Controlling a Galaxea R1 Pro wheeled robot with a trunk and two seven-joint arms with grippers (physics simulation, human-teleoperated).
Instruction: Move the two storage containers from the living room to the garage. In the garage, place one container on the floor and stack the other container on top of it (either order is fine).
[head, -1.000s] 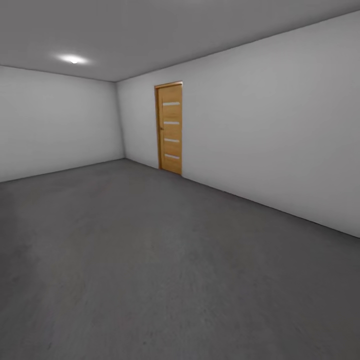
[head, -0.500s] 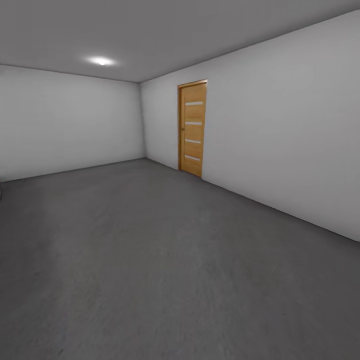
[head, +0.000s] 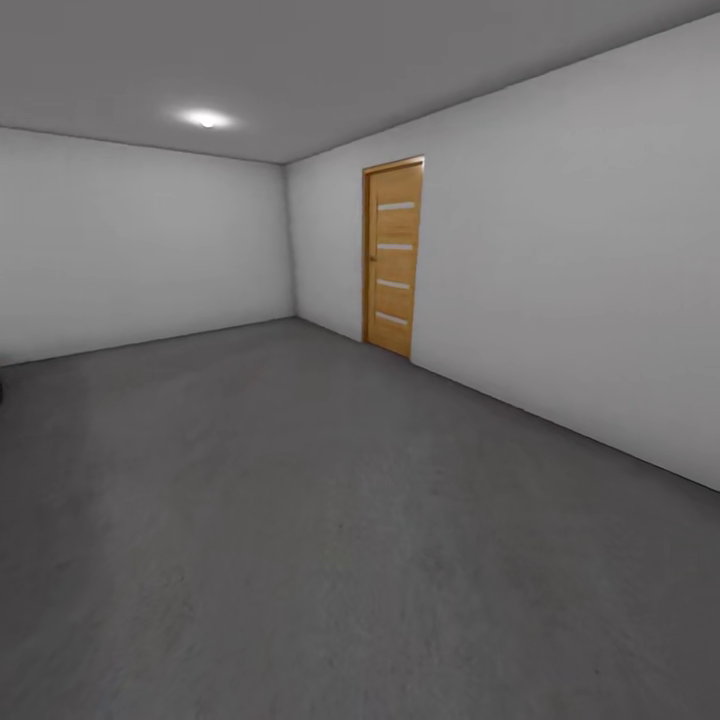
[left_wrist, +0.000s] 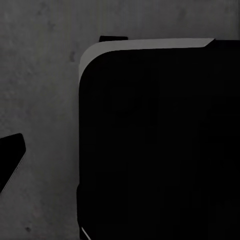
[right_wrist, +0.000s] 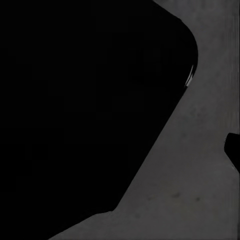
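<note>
Grey speckled concrete floor (head: 330, 520), matte, spans the garage under the head view. White walls (head: 570, 260), plain. Wooden door (head: 394, 257) with four pale slats, shut, set in the right-hand wall. Ceiling spotlight (head: 207, 119), lit. Wrist views: black robot body (left_wrist: 160, 145) over concrete (storage containers not among the items seen). Claw opening on either arm: cannot tell.

My left wrist camera is looking down past a large black, rounded-cornered part of my own body (left_wrist: 155, 145), with a black tip (left_wrist: 10, 155) poking in at the edge. My right wrist camera is showing a similar black bulk (right_wrist: 85, 105) and a small dark tip (right_wrist: 234, 150). Neither is showing how my jaws are standing.
</note>
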